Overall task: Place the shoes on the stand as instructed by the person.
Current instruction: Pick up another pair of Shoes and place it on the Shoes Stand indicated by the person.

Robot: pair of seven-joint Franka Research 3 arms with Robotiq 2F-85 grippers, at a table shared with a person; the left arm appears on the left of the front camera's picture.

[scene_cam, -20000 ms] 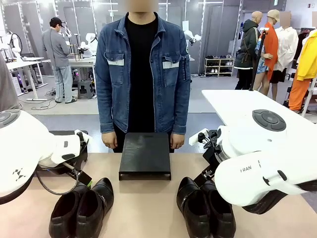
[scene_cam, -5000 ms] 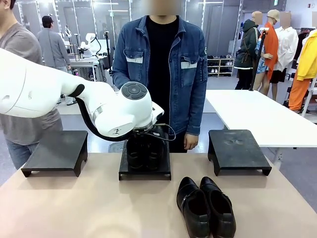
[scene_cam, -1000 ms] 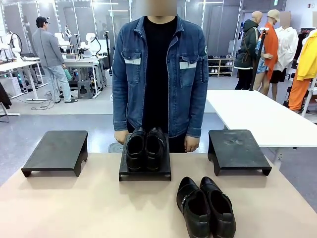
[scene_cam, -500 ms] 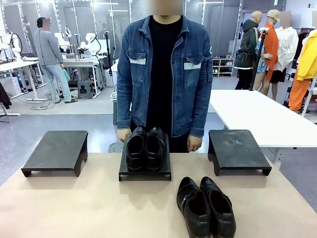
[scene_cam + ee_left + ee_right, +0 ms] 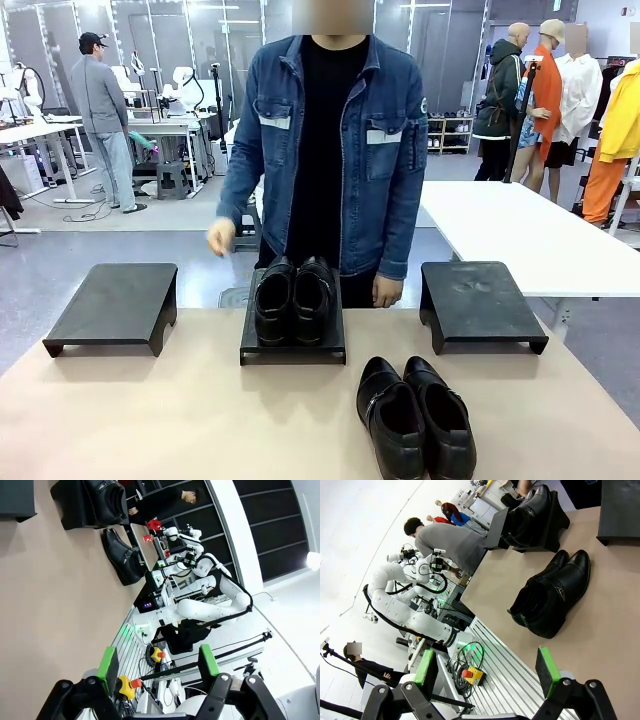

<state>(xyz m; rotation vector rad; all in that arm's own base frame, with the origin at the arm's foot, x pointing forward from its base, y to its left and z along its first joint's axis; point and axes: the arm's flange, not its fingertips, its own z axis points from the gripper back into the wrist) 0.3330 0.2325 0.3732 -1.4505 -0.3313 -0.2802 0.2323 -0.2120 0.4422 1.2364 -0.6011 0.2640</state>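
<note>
Pair of black dress shoes (image 5: 415,420) on table (image 5: 150,420), long axis toward person (image 5: 325,150), ahead of right arm's jaws; both arms' jaws spread, empty.

three black stands (image 5: 110,300) line the far side, four black shoes form two pairs, one pair (image 5: 293,298) on the middle stand (image 5: 292,352), one pair (image 5: 415,418) near right, plus one person (image 5: 320,150).
</note>
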